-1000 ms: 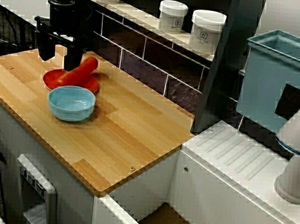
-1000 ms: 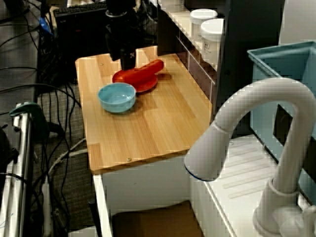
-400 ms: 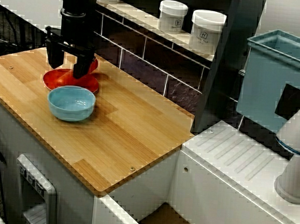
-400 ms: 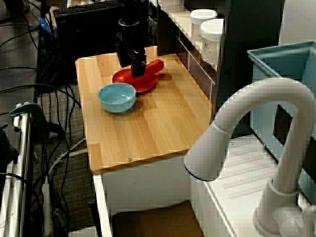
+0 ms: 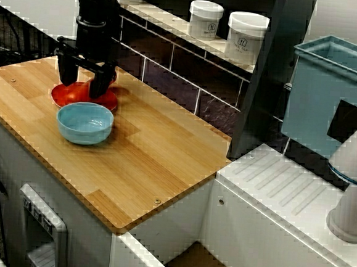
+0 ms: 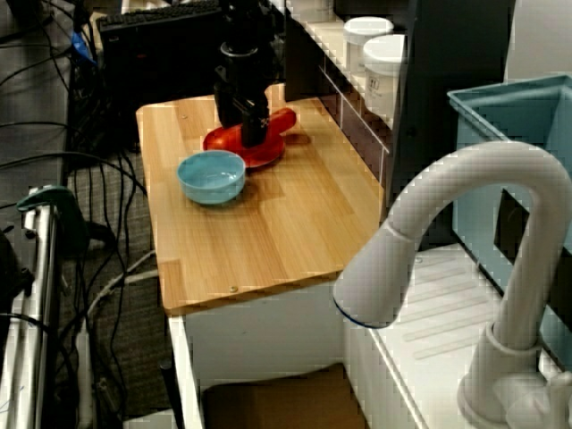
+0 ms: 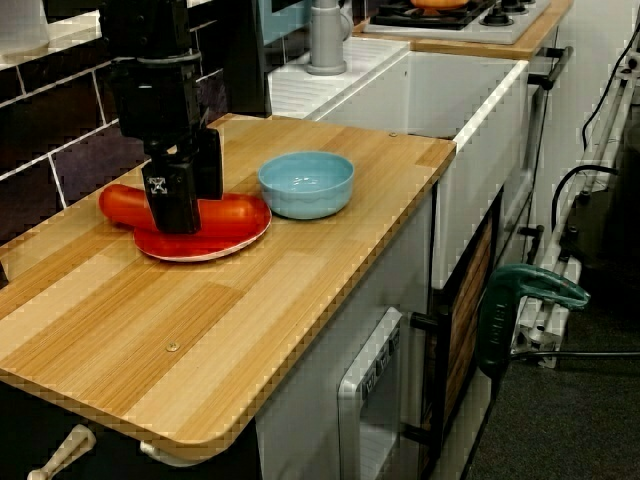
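Note:
My gripper (image 5: 81, 87) stands open and upright over a red plate (image 5: 108, 101) at the back left of the wooden counter (image 5: 145, 162). A long red sausage-shaped piece (image 7: 236, 211) lies across the plate. In the low side view my gripper (image 7: 190, 197) straddles its middle, with one finger (image 7: 169, 204) in front of it and the other behind. From the sink side the piece's far end (image 6: 283, 118) pokes out past the gripper (image 6: 248, 128). A light blue bowl (image 5: 85, 122) sits just in front of the plate, apart from the gripper.
Two white jars (image 5: 206, 18) (image 5: 246, 37) stand on the ledge above the dark tiled wall. A dark post (image 5: 264, 72) rises at the counter's right end. Beyond it are a white drainboard (image 5: 285, 188), a blue bin (image 5: 330, 96) and a white faucet (image 6: 465, 268).
The gripper has moved right from the plate's left edge and come down over the red piece, its fingers now on either side of it. Plate and bowl have not moved.

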You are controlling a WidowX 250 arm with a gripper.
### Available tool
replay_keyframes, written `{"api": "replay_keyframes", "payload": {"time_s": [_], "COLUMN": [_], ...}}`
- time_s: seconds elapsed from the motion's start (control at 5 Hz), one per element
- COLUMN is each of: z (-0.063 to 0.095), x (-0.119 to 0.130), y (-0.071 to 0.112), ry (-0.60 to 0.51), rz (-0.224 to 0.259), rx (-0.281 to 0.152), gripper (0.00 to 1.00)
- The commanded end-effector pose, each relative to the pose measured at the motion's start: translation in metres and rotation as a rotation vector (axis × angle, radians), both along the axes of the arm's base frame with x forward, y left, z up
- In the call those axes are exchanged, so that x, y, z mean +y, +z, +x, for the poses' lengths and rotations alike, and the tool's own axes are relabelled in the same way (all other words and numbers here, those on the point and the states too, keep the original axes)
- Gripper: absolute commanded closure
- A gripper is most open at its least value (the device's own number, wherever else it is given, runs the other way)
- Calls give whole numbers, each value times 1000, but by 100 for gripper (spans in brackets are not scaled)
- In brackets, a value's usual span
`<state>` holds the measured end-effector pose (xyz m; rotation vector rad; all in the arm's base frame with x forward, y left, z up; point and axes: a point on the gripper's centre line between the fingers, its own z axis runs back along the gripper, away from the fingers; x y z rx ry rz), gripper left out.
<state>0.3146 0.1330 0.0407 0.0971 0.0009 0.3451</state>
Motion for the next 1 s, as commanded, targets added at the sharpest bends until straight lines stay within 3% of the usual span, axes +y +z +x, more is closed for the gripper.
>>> {"api": "replay_keyframes", "payload": {"time_s": [0.0,0.2,0.8], "z": [-4,-8,-28], "x": [6,6,3], "y": [10,11,49], "ry": [-11,-18,-38], "rz": [25,25,-13], "rx": [-34,-29,-48], "gripper": [100,100,100]}}
